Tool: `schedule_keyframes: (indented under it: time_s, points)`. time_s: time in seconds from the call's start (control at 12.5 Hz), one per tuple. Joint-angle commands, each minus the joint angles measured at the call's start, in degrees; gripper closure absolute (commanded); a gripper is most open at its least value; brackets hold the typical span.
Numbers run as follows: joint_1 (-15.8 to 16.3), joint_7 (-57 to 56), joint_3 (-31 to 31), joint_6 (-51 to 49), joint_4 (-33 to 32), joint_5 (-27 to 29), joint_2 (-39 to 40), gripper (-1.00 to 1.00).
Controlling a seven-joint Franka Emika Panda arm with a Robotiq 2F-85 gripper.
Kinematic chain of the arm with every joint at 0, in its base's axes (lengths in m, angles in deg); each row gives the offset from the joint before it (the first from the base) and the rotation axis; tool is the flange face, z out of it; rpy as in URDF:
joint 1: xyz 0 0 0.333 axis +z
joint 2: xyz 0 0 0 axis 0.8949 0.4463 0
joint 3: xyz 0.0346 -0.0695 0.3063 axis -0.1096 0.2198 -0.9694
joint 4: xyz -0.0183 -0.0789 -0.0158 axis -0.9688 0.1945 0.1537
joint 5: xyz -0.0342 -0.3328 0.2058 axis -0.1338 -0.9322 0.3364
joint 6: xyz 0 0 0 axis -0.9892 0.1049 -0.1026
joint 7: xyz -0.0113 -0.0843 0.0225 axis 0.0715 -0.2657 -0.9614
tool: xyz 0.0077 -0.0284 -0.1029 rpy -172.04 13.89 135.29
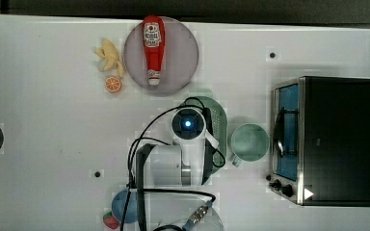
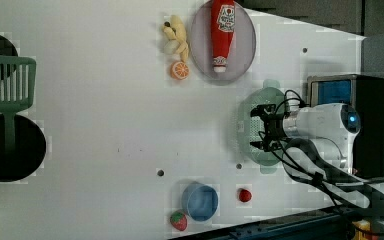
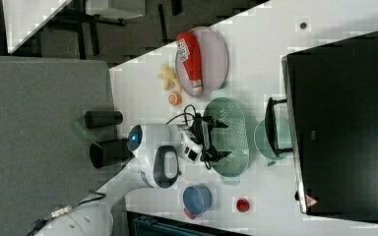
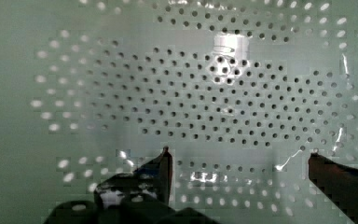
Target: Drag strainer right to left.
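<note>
Pincer (image 4: 237,163) hanging spread wide inside strainer (image 4: 177,93), fingers nearing perforated floor, pinching nothing.

Strainer sitting directly beneath pincer, mug (image 1: 248,142) just beyond it at top view's right, toaster oven (image 1: 332,139) farther still.

Drag not yet starting, by my reading: strainer lying near oven end, whole haul toward top view's left remaining. Plate (image 1: 178,72) with ketchup bottle (image 1: 152,48) near pincer, off path.

The strainer (image 3: 229,142) is pale mint green, its floor dotted with small holes — the mug (image 1: 249,142) shares that green. A red ketchup bottle (image 1: 152,48) lies on a grey plate (image 1: 183,57); the bowl (image 2: 200,201) is blue — the table (image 1: 53,120) white.
</note>
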Motion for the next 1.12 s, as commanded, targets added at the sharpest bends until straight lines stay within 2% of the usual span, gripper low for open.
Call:
schedule_keyframes:
  time_s: [0.08, 0.64, 1.12]
  points:
    - [2.62, 8.36, -1.94, 0.28, -1.32, 1.11, -2.60, -1.00]
    - [11.53, 15.27, -2.58, 0.47, -0.05, 1.12, -1.76, -1.00]
    - [20.18, 22.30, -2.61, 0.43, 5.42, 1.16, 2.73, -1.00]
